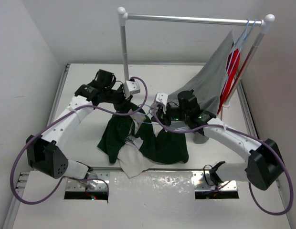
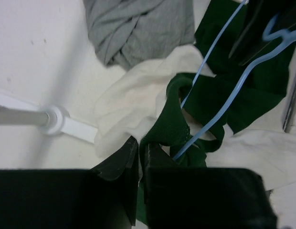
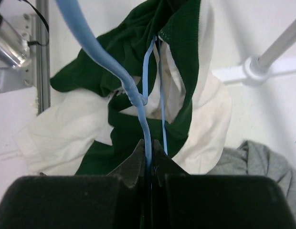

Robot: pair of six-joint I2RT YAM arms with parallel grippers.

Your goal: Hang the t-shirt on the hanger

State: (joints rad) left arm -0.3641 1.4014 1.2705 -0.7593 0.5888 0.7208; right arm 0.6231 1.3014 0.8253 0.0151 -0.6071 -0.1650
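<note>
T-shirt (image 1: 155, 145) lies crumpled at mid-table between the two arms, green side mostly up, white showing at the near edge. Table (image 1: 81, 86) also carries the rack (image 1: 186, 19) along its far side. A grey shirt (image 1: 210, 81) droops from the rack's right end down to the surface, close to the right arm. Hanger (image 3: 144, 112) is held low over the t-shirt, with one wire shoulder poked into the neck opening. Right gripper (image 3: 148, 145) is clamped on the hanger wire just beside the twist under the hook. Left gripper (image 2: 138, 148) is pinched closed on the green neck band (image 2: 174, 124), as far as its wrist view shows.

Risks, my reading:
- The wire is thin and round, so it may swivel in the right jaws once the fabric drags on it.
- The neck band looks twisted, so the second shoulder could snag on it rather than pass through.
- A shallow pinch on the band may slip under tension.
- The grey shirt sits close enough to get swept along.
</note>
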